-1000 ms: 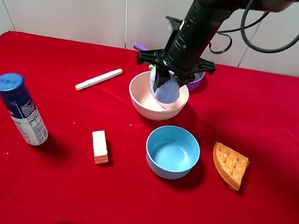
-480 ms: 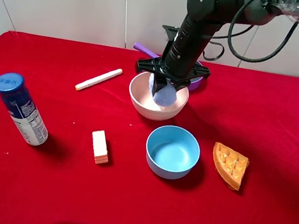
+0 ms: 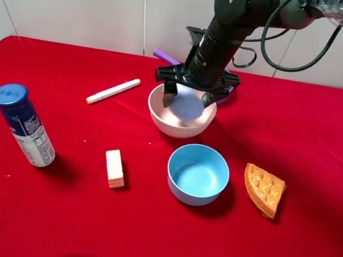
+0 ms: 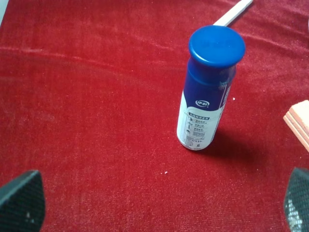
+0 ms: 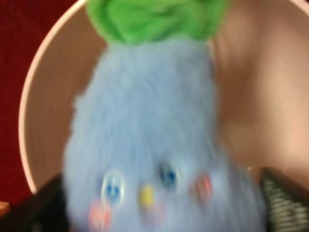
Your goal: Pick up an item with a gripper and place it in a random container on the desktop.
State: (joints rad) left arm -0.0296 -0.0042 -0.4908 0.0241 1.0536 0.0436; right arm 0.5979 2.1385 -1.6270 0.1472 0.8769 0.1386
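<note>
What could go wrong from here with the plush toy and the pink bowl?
1. The right gripper is open, but its fingers sit close on either side of the plush toy inside the pink bowl. The fuzz might catch on a finger and drag the toy back out as the gripper lifts.
2. The purple-handled pan sits right behind the bowl, so a rearward retreat could bump it.
</note>
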